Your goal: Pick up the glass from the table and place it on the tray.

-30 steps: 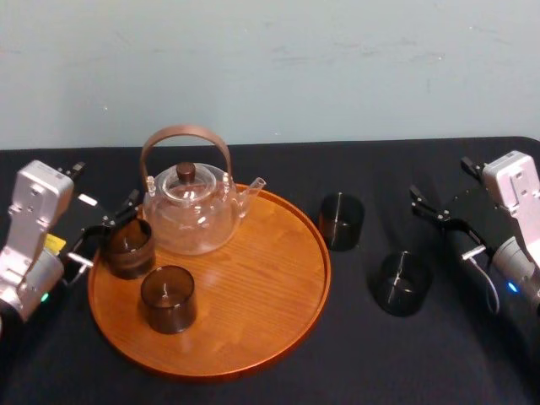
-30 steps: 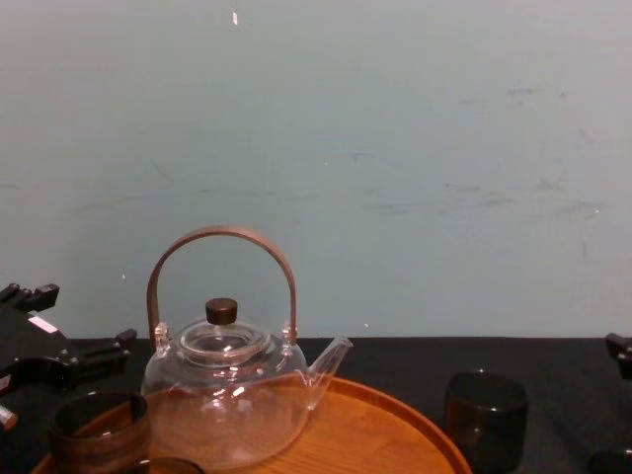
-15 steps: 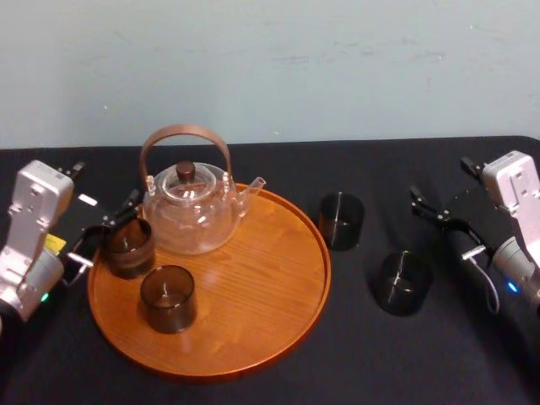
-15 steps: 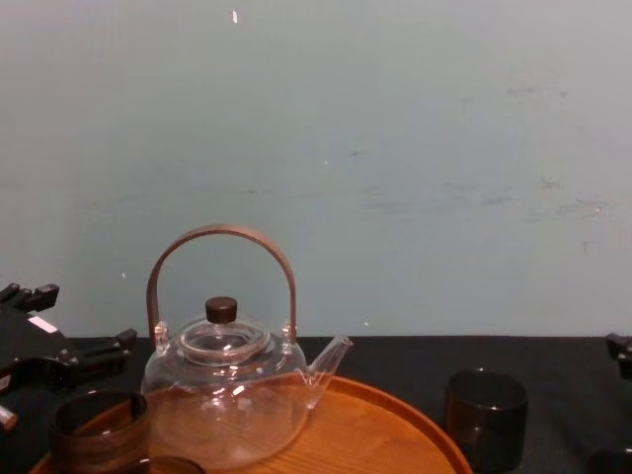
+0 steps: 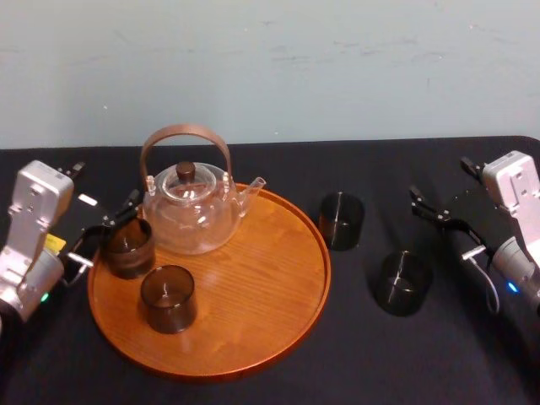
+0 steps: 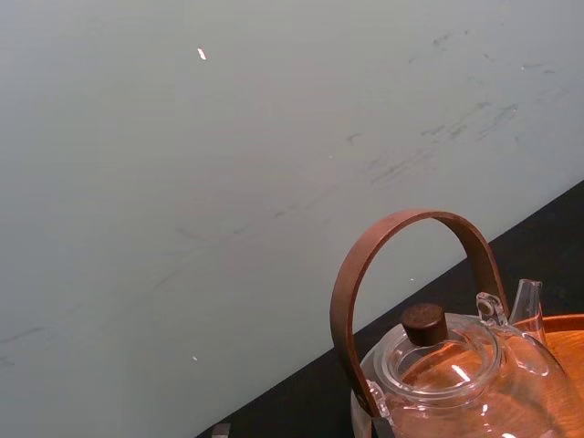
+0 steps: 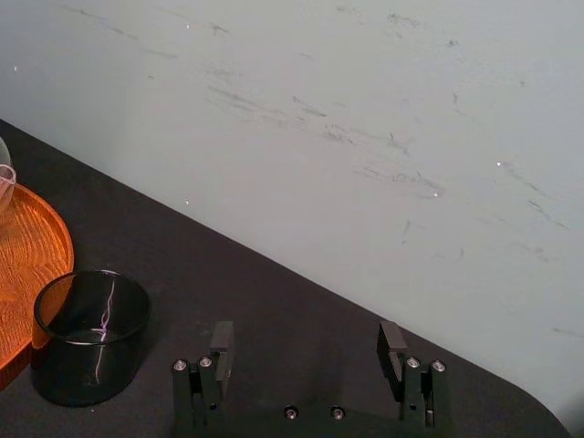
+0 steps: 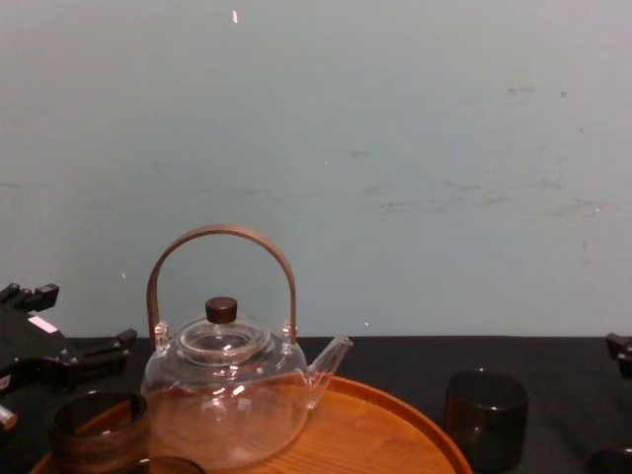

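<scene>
Left tool (image 5: pixel 105 229) hangs spread just beside a dark glass (image 5: pixel 128 247) standing upright inside the tray (image 5: pixel 253 287)'s left rim, mouth up, axis vertical: apparently placed. Right of the tray, a near glass (image 5: pixel 341 221) and a far glass (image 5: pixel 402 283) wait upright on the surface (image 5: pixel 371 363); the right tool (image 7: pixel 306 336) beyond is spread.

Tray (image 5: pixel 261 295) is orange-brown with wood grain. Teapot (image 5: pixel 190 221) is clear, brown handle (image 5: pixel 181 132), dark knob (image 5: pixel 185 171). Glasses (image 5: pixel 341 221) are smoky dark brown, cloth (image 5: pixel 380 354) black, wall (image 5: pixel 337 67) pale blue-green. My left gripper (image 5: pixel 103 232) and right gripper (image 7: pixel 306 338) are black on silver-white arms (image 5: pixel 34 211).
</scene>
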### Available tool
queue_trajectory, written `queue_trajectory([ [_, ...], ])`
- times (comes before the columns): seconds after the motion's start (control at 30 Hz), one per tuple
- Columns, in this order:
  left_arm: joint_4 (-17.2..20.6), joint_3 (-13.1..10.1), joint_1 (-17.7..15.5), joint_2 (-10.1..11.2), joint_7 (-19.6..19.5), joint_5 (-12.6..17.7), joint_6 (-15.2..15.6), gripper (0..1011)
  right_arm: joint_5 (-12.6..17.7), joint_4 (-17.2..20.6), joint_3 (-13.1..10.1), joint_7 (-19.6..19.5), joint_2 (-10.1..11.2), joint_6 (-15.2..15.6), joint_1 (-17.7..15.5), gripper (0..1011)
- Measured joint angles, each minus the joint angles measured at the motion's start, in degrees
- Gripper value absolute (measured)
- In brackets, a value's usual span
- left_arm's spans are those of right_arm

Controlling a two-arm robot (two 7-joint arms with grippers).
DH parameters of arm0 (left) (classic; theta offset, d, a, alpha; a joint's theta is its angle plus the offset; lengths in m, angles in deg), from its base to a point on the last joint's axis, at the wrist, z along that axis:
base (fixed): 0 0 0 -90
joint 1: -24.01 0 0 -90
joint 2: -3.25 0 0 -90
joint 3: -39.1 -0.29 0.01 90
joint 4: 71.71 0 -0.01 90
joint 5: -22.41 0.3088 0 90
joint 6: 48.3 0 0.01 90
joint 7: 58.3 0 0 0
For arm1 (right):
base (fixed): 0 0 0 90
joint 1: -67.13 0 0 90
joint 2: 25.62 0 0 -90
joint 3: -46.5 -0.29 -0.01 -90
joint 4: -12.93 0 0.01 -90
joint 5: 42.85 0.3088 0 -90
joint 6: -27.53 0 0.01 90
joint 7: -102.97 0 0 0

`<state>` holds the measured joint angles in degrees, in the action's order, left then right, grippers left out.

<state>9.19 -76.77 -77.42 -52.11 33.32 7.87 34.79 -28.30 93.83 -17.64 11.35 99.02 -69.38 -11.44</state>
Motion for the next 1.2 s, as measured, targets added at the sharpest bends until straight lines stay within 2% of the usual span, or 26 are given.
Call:
queue_trajectory([
  [0.7, 0.00, 0.00, 0.00, 0.00, 0.00, 0.00, 0.00, 1001, 0.00, 0.00, 0.00, 0.00, 0.00, 0.00, 0.00, 1002],
  [0.97, 0.00, 0.00, 0.00, 0.00, 0.00, 0.00, 0.00, 1001, 1.33, 1.59, -1.70, 2.62, 0.30, 1.23, -1.09, 1002],
  [1.2, 0.00, 0.00, 0.00, 0.00, 0.00, 0.00, 0.00, 1001, 5.35, 5.98, -4.64, 6.17, 2.20, 4.29, -4.18, 1002],
])
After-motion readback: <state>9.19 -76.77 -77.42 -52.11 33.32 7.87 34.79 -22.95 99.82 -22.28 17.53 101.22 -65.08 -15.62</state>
